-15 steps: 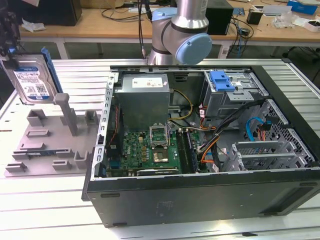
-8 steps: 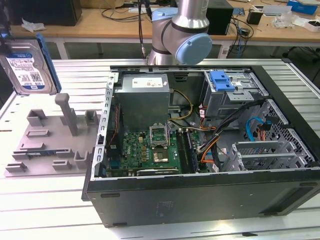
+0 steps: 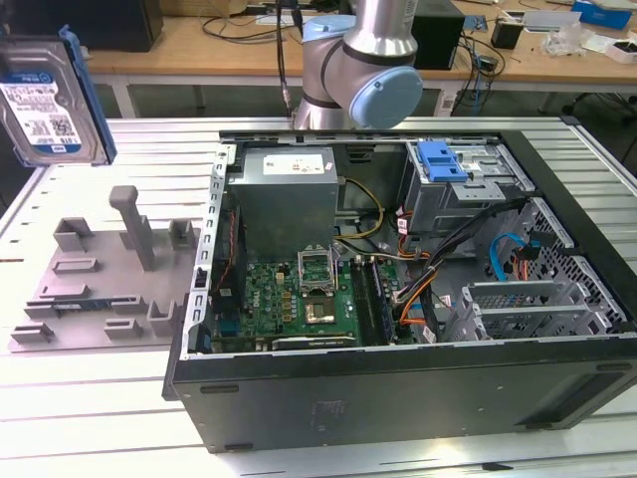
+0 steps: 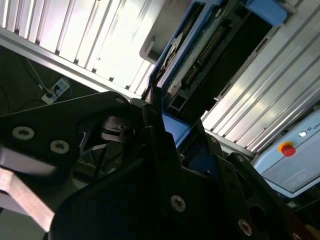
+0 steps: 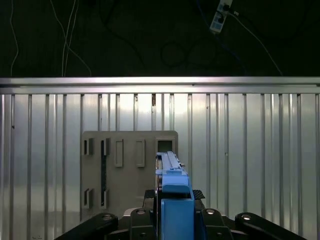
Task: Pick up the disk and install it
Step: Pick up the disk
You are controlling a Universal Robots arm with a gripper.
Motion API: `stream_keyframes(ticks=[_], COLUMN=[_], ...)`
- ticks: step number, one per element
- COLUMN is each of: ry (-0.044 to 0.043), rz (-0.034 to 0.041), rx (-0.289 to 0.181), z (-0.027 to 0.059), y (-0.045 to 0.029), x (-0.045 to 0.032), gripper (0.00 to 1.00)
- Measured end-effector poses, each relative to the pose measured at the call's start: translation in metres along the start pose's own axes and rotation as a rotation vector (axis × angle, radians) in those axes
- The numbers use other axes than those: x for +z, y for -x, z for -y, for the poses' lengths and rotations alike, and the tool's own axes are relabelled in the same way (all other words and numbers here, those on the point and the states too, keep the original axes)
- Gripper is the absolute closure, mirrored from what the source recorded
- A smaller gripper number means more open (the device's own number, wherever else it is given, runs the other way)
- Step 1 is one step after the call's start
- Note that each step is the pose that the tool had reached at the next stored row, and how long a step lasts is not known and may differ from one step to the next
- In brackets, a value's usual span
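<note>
In the exterior view the arm [image 3: 363,75] shows as a silver tube coming down from the upper edge into a grey joint with a round pale-blue cap, and a second blue-capped joint sits just behind it toward the exterior view's left. In the first wrist view the black gripper [image 5: 175,197] has its two fingers [image 5: 199,194] pressed against opposite sides of the disk [image 5: 172,172] — its blue frame is clamped between them, edge-on, reaching out past the fingertips. The second wrist view shows the gripper's dark body and bolted link plates spreading wide behind that grip.
</note>
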State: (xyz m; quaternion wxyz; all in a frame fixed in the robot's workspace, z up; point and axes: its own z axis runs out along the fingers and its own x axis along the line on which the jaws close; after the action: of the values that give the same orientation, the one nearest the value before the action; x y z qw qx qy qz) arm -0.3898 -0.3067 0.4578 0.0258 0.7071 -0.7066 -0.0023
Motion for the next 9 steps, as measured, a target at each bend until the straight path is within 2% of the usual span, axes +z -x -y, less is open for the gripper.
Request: stream_keyframes(ticks=[6, 8, 9], ry=[0.0000, 0.0001, 0.0000], rz=[0.0000, 0.0000, 0.0000], rx=[0.000, 0.000, 0.000], z=[0.0027, 0.0046, 0.0050], y=[-0.0007, -0.0010, -0.0010], x=[-0.0197, -0.0308, -0.0318], gripper=[0.64, 0.64, 0.64])
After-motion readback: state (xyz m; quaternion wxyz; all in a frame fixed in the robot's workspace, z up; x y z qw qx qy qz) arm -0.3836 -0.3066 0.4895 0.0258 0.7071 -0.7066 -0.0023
